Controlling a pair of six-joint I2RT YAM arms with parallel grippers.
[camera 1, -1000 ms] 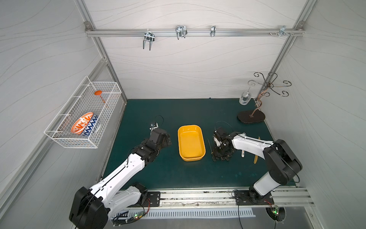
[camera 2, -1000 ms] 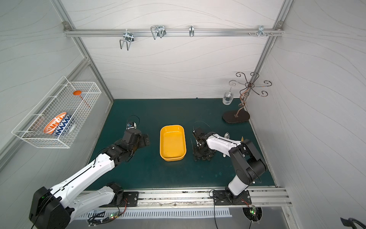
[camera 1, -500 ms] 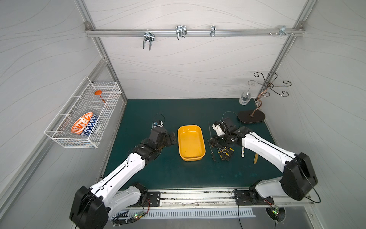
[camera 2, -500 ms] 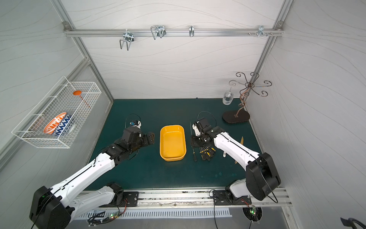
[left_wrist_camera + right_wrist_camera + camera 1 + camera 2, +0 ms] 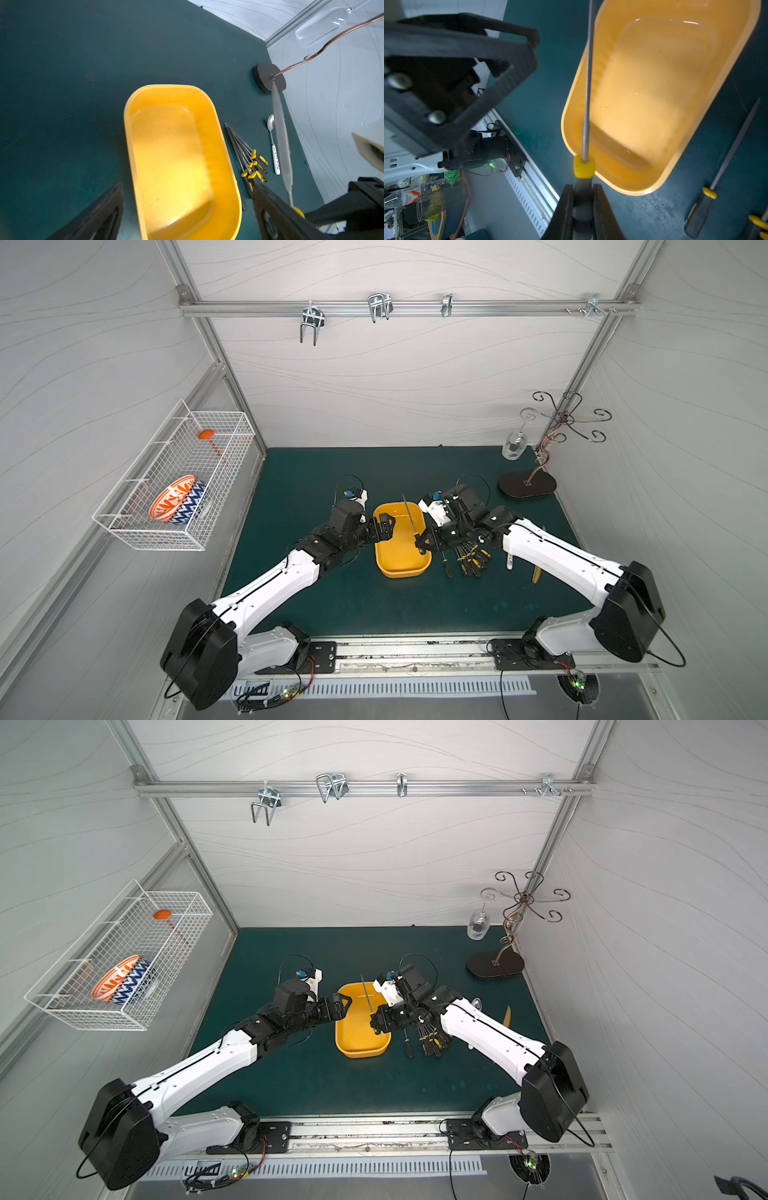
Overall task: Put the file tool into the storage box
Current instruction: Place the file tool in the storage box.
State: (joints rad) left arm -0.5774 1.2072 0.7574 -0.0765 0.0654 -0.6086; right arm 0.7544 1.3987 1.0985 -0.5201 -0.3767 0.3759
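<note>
The right pincer [image 5: 420,544] pinches the file tool [image 5: 409,515] by its handle, up above the rim of the storage box [image 5: 401,573]. The file points along the box's long side. The left pincer [image 5: 385,526] is spread wide beside it.

Both arms reach inward from the near edge. The left pincer [image 5: 386,526] gapes wide; the right pincer [image 5: 420,542] clamps the file tool [image 5: 409,515].
</note>
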